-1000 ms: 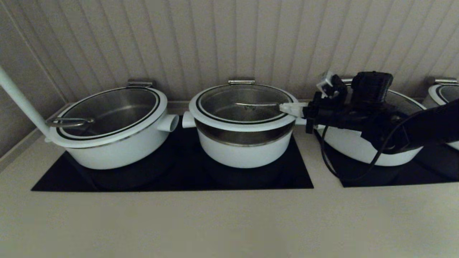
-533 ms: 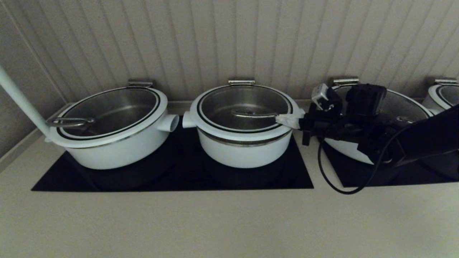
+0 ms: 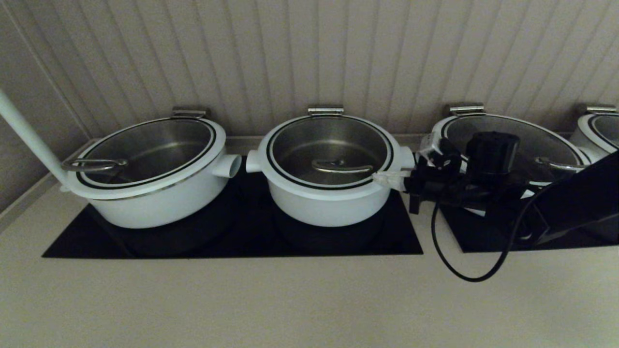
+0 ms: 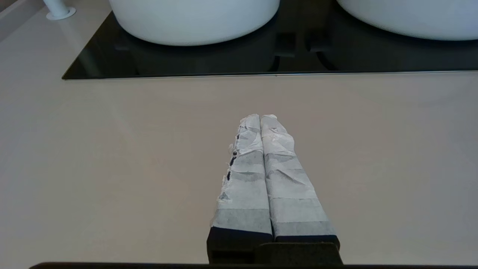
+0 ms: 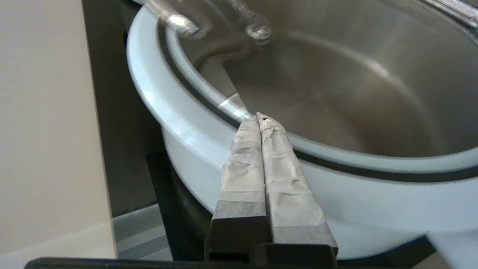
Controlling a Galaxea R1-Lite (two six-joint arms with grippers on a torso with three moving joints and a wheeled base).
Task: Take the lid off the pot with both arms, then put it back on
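Observation:
The glass lid (image 3: pixel 329 145), with its white rim and steel bar handle (image 3: pixel 341 167), sits flat on the middle white pot (image 3: pixel 329 208). My right gripper (image 3: pixel 383 179) is shut, with nothing between its fingers, and its pale tips lie against the lid's right rim. In the right wrist view the tips (image 5: pixel 259 117) rest on the white rim (image 5: pixel 168 108) at the black ring. My left gripper (image 4: pixel 260 116) is shut and empty over the beige counter, in front of the cooktop, and is out of the head view.
A like pot with its lid (image 3: pixel 150 164) stands to the left, another (image 3: pixel 512 140) behind my right arm, and one more (image 3: pixel 599 125) at far right. All stand on black cooktops (image 3: pixel 232 237). A white pole (image 3: pixel 29 135) rises at far left. The beige counter (image 3: pixel 290 299) lies in front.
The lid, held up above the pot with its dark underside rim showing, has come down onto the pot. My right gripper went down with it. The left arm stays out of the head view.

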